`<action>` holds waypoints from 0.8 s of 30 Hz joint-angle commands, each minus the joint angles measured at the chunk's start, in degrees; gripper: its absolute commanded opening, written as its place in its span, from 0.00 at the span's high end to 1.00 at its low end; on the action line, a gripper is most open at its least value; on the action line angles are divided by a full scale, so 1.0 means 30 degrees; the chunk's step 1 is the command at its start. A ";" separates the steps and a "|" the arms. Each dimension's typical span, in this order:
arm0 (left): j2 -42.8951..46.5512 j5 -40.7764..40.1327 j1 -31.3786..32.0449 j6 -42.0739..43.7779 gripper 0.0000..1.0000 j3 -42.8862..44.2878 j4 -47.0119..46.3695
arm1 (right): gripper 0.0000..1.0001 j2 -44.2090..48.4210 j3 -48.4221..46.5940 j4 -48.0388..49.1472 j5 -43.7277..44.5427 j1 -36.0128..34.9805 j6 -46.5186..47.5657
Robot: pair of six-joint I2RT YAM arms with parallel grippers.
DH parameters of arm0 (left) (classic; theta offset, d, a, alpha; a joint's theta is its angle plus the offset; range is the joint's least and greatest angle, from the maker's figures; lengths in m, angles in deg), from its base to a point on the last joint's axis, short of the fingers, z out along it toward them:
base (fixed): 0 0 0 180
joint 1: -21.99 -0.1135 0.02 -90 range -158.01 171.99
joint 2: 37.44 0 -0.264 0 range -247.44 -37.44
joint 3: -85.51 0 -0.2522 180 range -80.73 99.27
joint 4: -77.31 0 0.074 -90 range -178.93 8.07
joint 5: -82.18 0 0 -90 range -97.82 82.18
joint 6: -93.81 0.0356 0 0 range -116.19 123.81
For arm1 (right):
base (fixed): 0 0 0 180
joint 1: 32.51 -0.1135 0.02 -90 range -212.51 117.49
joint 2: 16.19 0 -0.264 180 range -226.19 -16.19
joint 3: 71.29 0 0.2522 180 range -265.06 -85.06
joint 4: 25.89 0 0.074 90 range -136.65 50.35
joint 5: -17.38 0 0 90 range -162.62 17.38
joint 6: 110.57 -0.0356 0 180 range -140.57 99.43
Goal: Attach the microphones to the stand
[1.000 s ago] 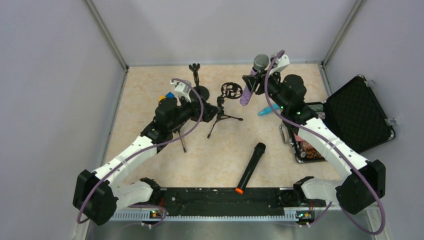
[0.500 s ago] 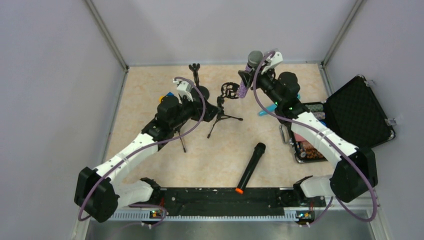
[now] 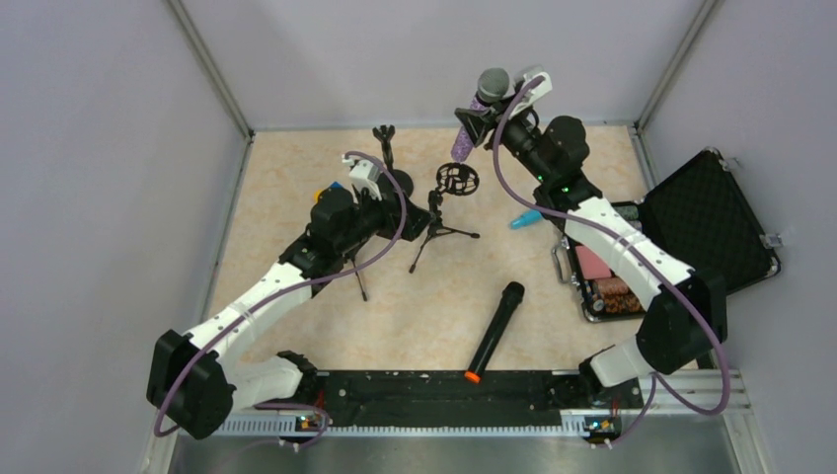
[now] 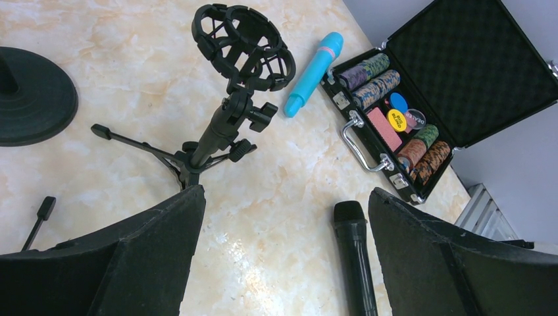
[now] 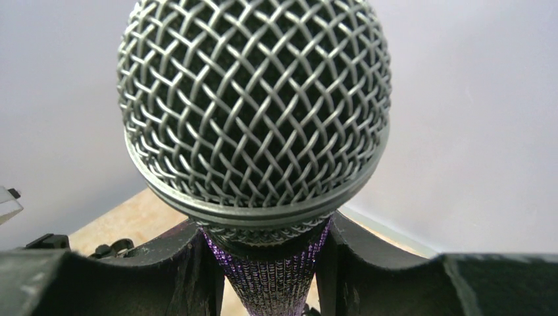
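My right gripper [image 3: 482, 120] is shut on the glittery purple microphone [image 3: 466, 136], just under its silver grille [image 5: 253, 105]. It holds the microphone upright in the air, behind and above the shock mount [image 3: 457, 179] of the small tripod stand [image 3: 437, 229]. The black microphone [image 3: 495, 328] with an orange end lies on the table in front. The light blue microphone [image 3: 525, 218] lies right of the stand. My left gripper [image 3: 418, 219] is open and empty by the tripod's left side. Its wrist view shows the shock mount [image 4: 243, 46], the blue microphone [image 4: 314, 72] and the black microphone [image 4: 355, 257].
An open black case [image 3: 681, 227] of poker chips lies at the right. A second stand with a clip top [image 3: 384, 138] and round base [image 4: 33, 95] stands at the back left. Thin tripod legs [image 3: 357, 278] lie under my left arm.
My right arm has carried the purple microphone left and higher, from right of the shock mount to behind and above it. The left arm has barely moved.
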 commanded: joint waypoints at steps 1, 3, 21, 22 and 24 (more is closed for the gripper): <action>0.0509 0.0218 -0.0046 0.0263 0.02 0.0308 -0.0691 | 1.00 -0.0489 -0.1491 0.1488 -0.0541 -0.0183 -0.0097; 0.0566 0.0211 -0.0040 0.0233 0.02 0.0228 -0.0750 | 1.00 -0.0724 -0.1618 0.1467 -0.0518 -0.0180 -0.0115; 0.0233 0.0352 -0.0063 -0.0181 0.03 -0.0172 -0.1067 | 1.00 -0.2157 -0.1504 0.0550 0.0205 -0.0090 -0.0365; 0.0256 0.0344 -0.0051 -0.0177 0.03 -0.0176 -0.1065 | 1.00 -0.2171 -0.1440 0.0523 0.0219 -0.0069 -0.0375; 0.0239 0.0306 -0.0044 -0.0041 0.03 -0.0167 -0.0991 | 1.00 -0.2269 -0.1365 0.0562 0.0293 0.0005 -0.0461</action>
